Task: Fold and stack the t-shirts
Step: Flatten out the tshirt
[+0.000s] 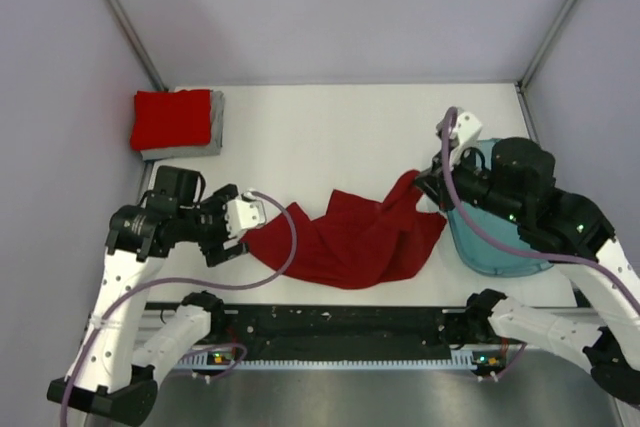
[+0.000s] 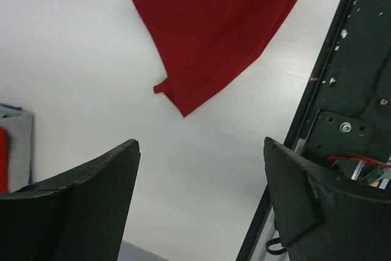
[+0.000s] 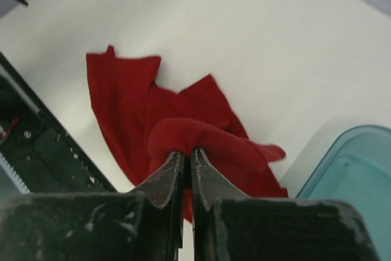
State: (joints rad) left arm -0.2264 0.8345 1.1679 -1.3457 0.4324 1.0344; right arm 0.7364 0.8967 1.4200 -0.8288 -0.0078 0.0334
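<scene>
While the right gripper (image 3: pixel 188 166) is clenching a bunched fold of the dark red t-shirt (image 1: pixel 350 242) just beside the teal tub (image 1: pixel 485 247), the rest of that shirt is lying crumpled, spreading leftward from the tub. The left gripper (image 2: pixel 200 145) is hovering released, grasping nothing, by the shirt's edge farthest from the tub. The brighter red t-shirt (image 1: pixel 170 117) is sitting folded on the grey t-shirt (image 1: pixel 216 127), well left of the tub.

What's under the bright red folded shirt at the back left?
A folded grey shirt; only its right and near edges show past the red shirt. The rest is covered, so anything else beneath cannot be seen.
</scene>
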